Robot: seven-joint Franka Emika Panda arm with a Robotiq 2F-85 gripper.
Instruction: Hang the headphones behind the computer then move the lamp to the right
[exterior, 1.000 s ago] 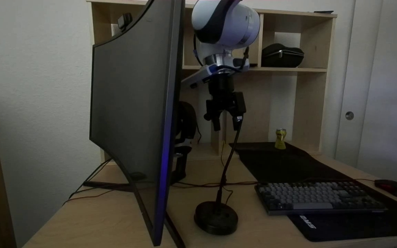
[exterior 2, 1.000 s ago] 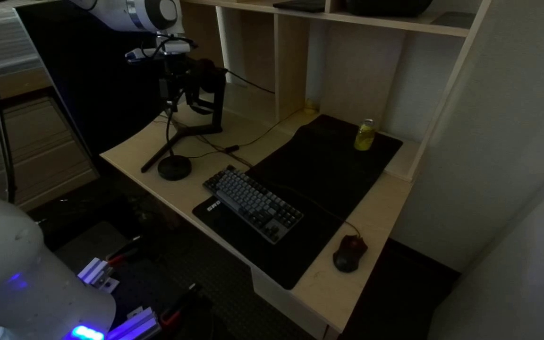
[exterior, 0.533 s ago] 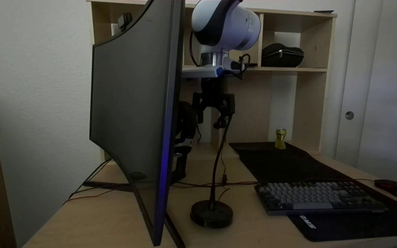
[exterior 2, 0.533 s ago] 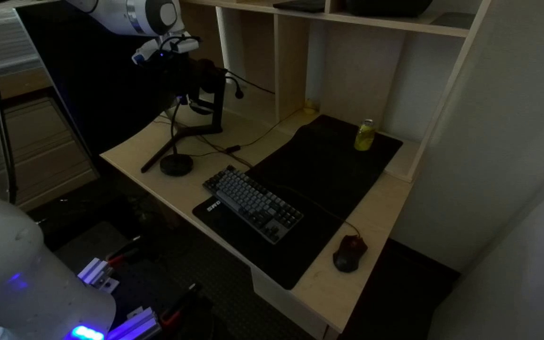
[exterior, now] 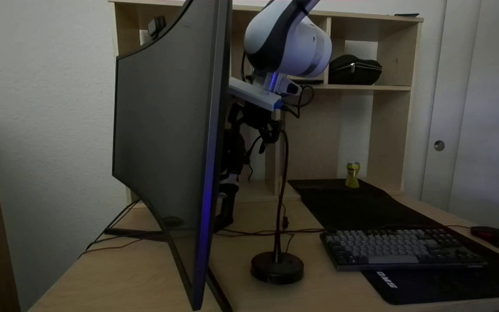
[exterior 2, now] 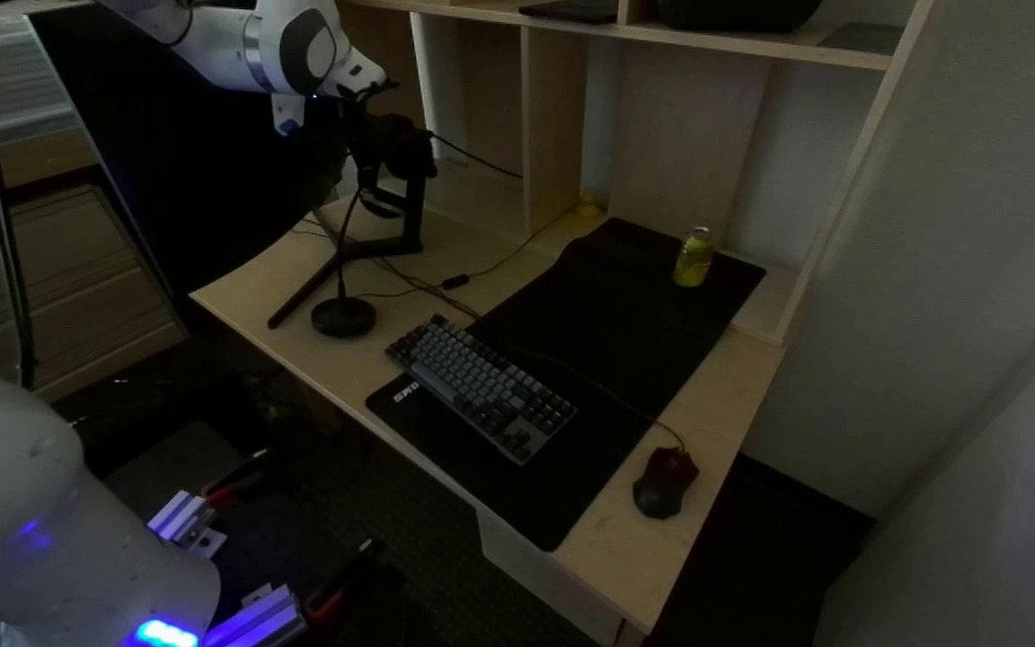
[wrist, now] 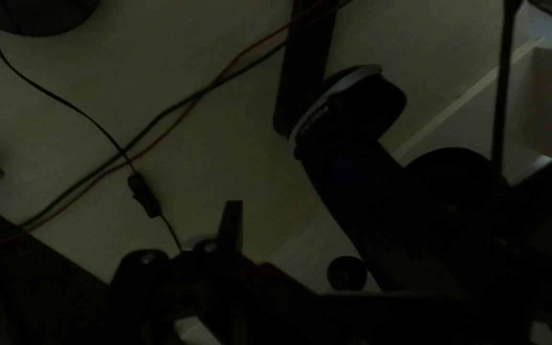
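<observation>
The pale wooden counter [exterior: 115, 277] carries the lamp [exterior: 277, 265], the computer [exterior: 167, 117] on its stand [exterior 2: 413, 214], a black mat [exterior 2: 625, 314], a mouse [exterior 2: 666, 483], plus red and black cables [wrist: 214, 85].

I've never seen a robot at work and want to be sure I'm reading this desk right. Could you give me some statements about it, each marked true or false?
1. The lamp stands on the desk between the monitor and the keyboard. True.
2. The keyboard lies partly on a black mat. True.
3. The lamp's base rests on the black mat. False: it rests on the desk itself.
4. A yellow can stands upright on the black mat. True.
5. The yellow can touches the keyboard. False: they are well apart.
6. The tool grips the yellow can. False: the tool is open, up near the lamp's neck.
</observation>
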